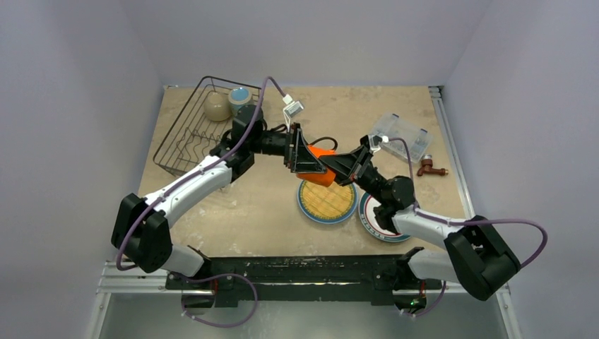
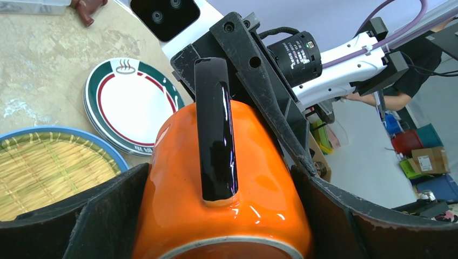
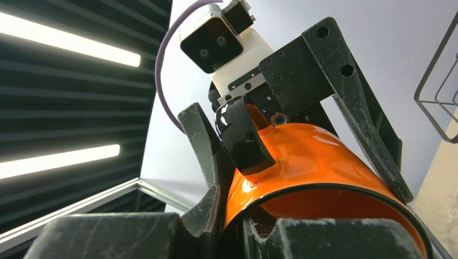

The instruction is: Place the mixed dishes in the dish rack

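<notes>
Seen from above, two robot arms meet over the middle of a tan tabletop (image 1: 261, 219), with an orange cup (image 1: 319, 175) held in the air between them. The left hand (image 1: 307, 161) is open around the cup's body, one finger on each side. The right hand (image 1: 335, 168) is at the open mouth. It appears to pinch the rim wall, with one finger inside and one outside, and only this hand seems to grip the cup so far, as in a hand-over.

The cup hangs above a yellow woven plate (image 1: 327, 201) that sits on a blue plate. Beside these lies a white teal-rimmed plate (image 2: 127, 102). The black wire dish rack (image 1: 185, 138) stands at the far left, well apart from the cup. It already holds a cream cup (image 1: 217, 106) and a blue mug (image 1: 240, 95). A clear plastic compartment box (image 1: 402, 135) sits at the far right.

The cup looks like glazed ceramic with a glossy black handle (image 2: 215, 129). It is likely rigid, moderately heavy, slick and liable to chip if knocked. A grip across the body seems safest. The thin rim pinch looks less secure, and the shiny, narrow handle would likely make a poor hold. One hand should let go only once the other has a firm grip.
</notes>
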Motion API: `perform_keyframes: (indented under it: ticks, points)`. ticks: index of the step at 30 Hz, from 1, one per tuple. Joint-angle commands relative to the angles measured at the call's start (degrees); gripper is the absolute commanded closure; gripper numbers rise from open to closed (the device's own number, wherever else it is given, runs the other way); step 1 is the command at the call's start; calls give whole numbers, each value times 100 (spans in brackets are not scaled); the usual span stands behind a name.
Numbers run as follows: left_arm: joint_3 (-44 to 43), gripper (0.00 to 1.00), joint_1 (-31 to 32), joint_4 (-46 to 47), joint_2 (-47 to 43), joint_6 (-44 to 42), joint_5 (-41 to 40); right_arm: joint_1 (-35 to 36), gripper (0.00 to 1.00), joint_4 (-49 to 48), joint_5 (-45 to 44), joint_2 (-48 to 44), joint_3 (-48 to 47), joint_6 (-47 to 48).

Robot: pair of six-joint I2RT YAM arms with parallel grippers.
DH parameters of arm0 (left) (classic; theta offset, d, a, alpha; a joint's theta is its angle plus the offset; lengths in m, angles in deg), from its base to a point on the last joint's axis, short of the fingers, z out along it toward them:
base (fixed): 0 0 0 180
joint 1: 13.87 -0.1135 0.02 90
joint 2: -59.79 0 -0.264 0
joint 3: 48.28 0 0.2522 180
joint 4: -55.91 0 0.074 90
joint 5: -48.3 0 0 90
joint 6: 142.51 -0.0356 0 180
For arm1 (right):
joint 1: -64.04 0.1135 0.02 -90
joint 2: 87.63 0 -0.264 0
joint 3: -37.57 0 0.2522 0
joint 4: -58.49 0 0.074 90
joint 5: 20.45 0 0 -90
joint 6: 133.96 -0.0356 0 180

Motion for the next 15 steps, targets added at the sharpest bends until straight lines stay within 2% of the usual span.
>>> perform_keyframes:
  ticks: [1,8,10,12,15]
  points:
    - [-82,6,-65,116,-46,50,47,32,100,-2213,-447,-315,159,215]
    - [-94,2,-63,314,83,272,275,40,100,-1713,-562,-655,147,692]
    - [-115,4,-69,349,106,327,351,39,100,-1648,-530,-696,116,765]
    - [-112,14,-65,556,110,485,503,40,100,-1615,-548,-732,138,816]
    - [-73,44,-65,857,119,544,621,40,100,-1395,-581,-827,192,853]
